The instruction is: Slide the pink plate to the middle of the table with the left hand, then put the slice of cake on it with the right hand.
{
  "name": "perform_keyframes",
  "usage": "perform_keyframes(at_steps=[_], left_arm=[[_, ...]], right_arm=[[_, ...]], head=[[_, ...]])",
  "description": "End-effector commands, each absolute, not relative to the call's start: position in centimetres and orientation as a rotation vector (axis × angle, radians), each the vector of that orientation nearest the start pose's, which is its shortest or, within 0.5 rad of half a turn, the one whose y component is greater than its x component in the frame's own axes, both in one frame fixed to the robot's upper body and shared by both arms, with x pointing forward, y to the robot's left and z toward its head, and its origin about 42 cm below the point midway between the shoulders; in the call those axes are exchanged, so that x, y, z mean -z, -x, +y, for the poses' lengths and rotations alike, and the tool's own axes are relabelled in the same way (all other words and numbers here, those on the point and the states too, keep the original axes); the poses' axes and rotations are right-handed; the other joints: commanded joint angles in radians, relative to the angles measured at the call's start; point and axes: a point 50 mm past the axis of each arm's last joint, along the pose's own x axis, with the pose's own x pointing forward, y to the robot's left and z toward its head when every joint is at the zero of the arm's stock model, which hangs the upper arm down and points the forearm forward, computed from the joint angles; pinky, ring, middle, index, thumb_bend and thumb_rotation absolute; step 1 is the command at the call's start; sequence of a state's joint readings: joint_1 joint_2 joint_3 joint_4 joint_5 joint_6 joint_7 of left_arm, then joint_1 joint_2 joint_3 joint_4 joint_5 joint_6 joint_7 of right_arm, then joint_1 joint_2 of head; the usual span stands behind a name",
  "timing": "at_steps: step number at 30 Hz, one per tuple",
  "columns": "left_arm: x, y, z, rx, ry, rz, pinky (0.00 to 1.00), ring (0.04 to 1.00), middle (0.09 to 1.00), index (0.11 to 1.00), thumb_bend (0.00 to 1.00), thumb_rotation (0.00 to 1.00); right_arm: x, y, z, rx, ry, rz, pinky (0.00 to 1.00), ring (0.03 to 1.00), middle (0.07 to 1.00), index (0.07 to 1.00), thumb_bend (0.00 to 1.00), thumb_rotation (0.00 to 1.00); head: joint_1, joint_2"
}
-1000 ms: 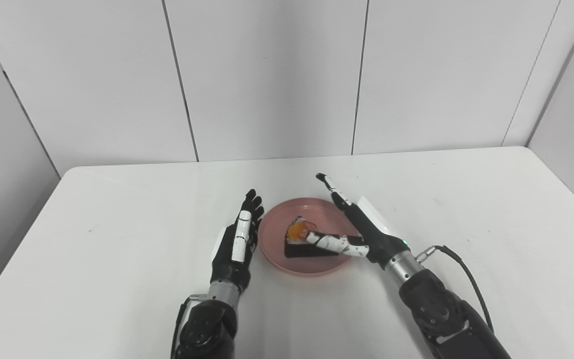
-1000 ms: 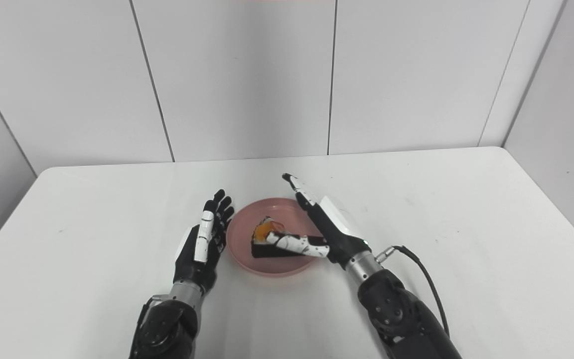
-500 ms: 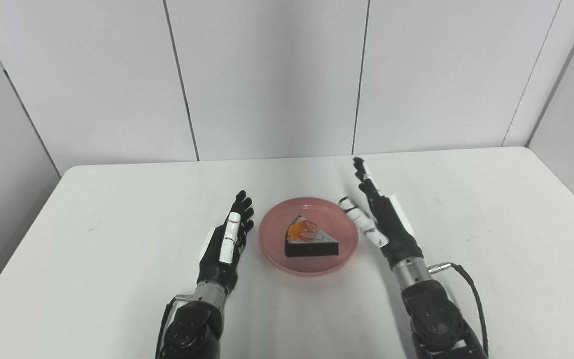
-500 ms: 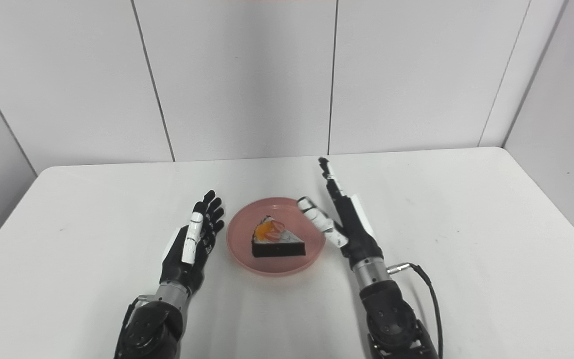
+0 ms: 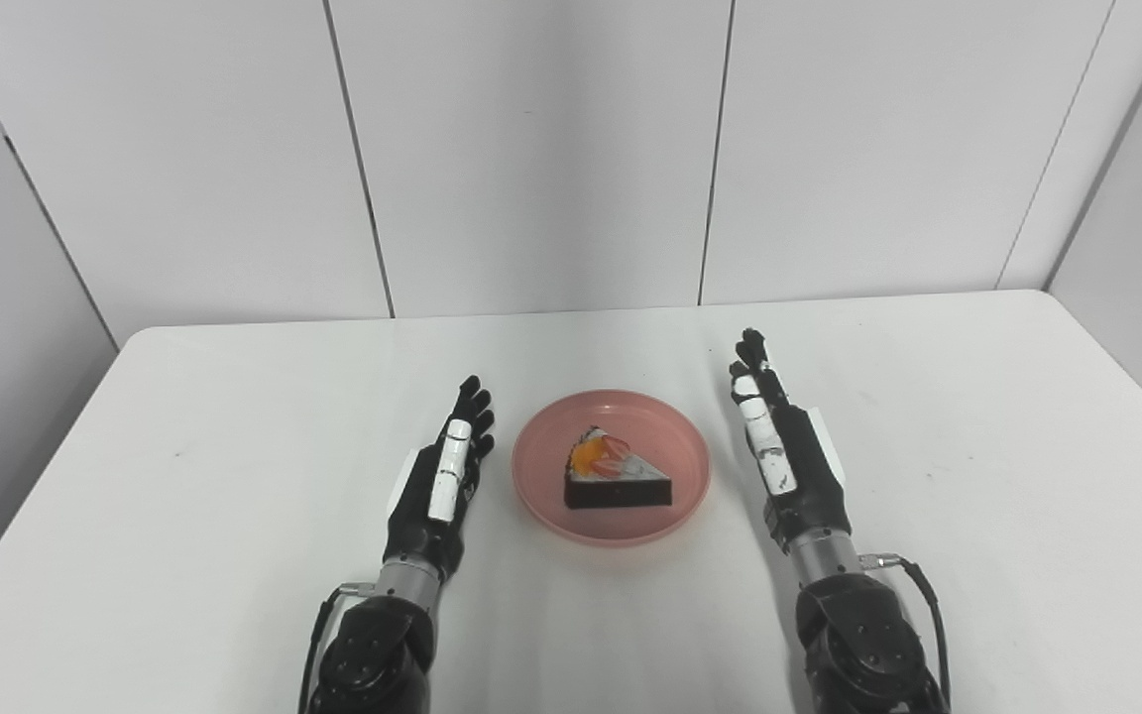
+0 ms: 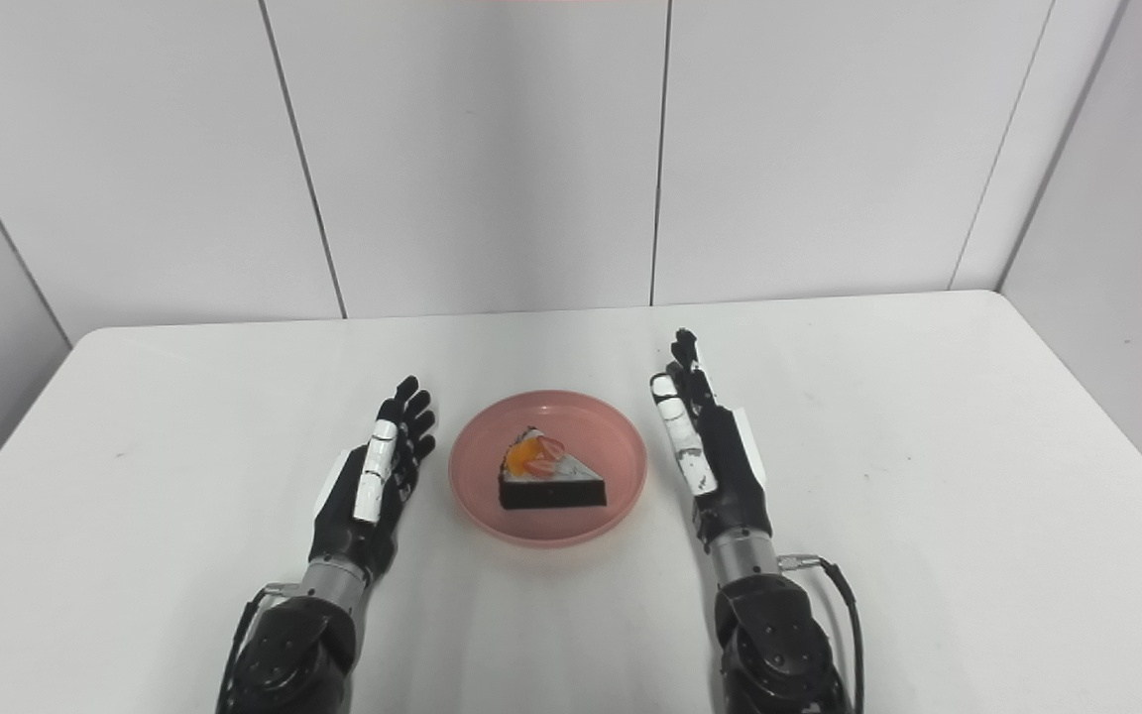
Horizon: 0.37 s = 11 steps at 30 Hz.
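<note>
Pink and shallow, the plate (image 5: 613, 466) sits a little below the centre of the frame, roughly mid-table, and the slice of cake (image 5: 616, 474) lies flat on it, dark sides down, white top with orange and red fruit at its far end. The left hand (image 5: 437, 486) stands just left of the plate and the right hand (image 5: 787, 451) just right of it, each on edge with its fingers straight, lying close alongside one another and holding nothing; neither touches the plate or the cake. By the look of it both steps are done, so the risks are small ones: either hand swinging inward as its arm pulls toward the bottom edge could clip the rim and skate the light plate across the smooth white table (image 5: 194, 516), or tip the slice onto its side. The cable (image 6: 844, 595) looping off the right wrist could also drag on the table if that arm turns. The two views differ only slightly. The right eye view shows the plate nearer frame centre, and more of the cable's loop; the left eye view shows a slightly wider strip of bare table between the left hand and the plate rim and more of the grey wall at the left.
</note>
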<state>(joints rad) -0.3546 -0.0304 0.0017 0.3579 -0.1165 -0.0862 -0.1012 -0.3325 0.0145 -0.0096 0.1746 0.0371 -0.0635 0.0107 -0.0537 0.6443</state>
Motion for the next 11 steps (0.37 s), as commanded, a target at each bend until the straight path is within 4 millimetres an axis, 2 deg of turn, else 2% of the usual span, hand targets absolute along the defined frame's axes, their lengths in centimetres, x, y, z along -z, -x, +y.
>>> perform_keyframes(at_steps=[1,6,11], left_arm=[[-12.4,-39.1,16.3,0.188,0.127,-0.104,1.0,1.0,1.0,1.0,0.63,1.0],[-12.4,-39.1,16.3,0.195,0.133,-0.104,1.0,1.0,1.0,1.0,0.62,1.0],[-12.6,-38.8,16.2,0.202,0.131,-0.102,1.0,1.0,1.0,1.0,0.62,1.0]], right_arm=[[-16.9,-38.7,-17.5,-0.089,-0.074,-0.257,1.0,1.0,1.0,1.0,0.57,0.93],[-16.4,-37.8,-17.8,-0.075,-0.104,-0.228,1.0,1.0,1.0,1.0,0.58,0.89],[-16.2,-37.0,-17.9,-0.068,-0.104,-0.212,1.0,1.0,1.0,1.0,0.58,0.89]], head=[[0.001,0.001],[0.003,0.004],[0.007,0.015]])
